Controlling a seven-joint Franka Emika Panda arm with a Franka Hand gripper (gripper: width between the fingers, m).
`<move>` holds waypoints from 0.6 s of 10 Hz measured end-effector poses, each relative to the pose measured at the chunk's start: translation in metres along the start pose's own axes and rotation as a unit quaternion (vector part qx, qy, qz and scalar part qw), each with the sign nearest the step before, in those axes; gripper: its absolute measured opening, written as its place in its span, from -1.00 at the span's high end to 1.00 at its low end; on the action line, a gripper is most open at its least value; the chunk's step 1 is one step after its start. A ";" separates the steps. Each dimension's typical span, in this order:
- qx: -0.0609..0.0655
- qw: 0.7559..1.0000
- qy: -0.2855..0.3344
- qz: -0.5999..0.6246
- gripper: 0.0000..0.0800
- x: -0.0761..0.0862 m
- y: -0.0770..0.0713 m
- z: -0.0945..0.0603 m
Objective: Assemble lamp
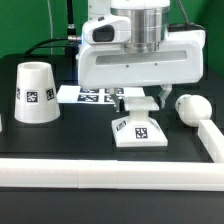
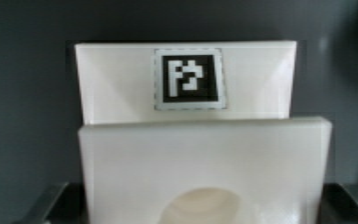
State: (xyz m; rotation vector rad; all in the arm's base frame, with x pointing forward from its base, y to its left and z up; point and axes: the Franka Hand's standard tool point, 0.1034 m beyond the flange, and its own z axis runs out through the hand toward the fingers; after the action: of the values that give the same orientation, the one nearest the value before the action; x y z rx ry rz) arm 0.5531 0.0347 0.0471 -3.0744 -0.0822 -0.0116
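On a black table [image 1: 60, 140] edged by a white rail [image 1: 110, 178], the gripper [image 1: 143, 104] stands directly over the lamp base [image 1: 138, 131] near the front edge. Its jaws pinch the base's top plate. The bulb [image 1: 187, 107] lies toward the exterior view's right edge, the shade [image 1: 35, 93] toward its left.
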 end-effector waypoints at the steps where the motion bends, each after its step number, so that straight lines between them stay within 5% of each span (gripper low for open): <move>1: 0.001 1.000 0.008 -0.001 -0.34 0.014 -0.004 0.000; 6: 0.007 0.999 0.040 0.014 -0.34 0.067 -0.034 0.001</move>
State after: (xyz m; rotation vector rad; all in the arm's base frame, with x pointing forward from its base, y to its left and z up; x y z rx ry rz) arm 0.6183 0.0724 0.0485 -3.0558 -0.0356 -0.1310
